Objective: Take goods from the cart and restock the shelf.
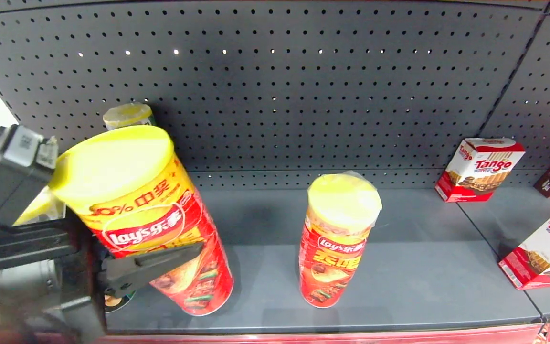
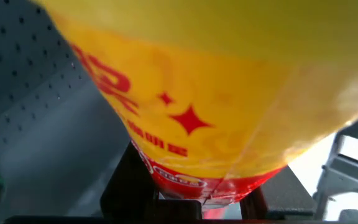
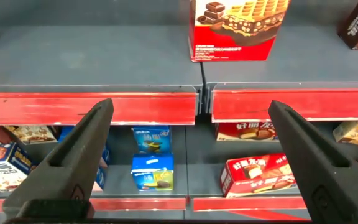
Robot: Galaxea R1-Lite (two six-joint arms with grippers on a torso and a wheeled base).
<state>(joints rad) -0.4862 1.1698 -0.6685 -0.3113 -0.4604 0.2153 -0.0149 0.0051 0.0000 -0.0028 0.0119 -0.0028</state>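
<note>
The left gripper clamped a chip can at eight o'clock in the head view. The can was tilted, lid toward eleven o'clock, base low over the shelf near its front edge; contact could not be judged. A second can stood upright at its three o'clock, bare shelf between them. The right gripper hung wide and empty.

Forward-down from head, close over shelf; from left wrist, hard up against chip can, shared with head view; from right wrist, facing shelf fronts from farther back.
</note>
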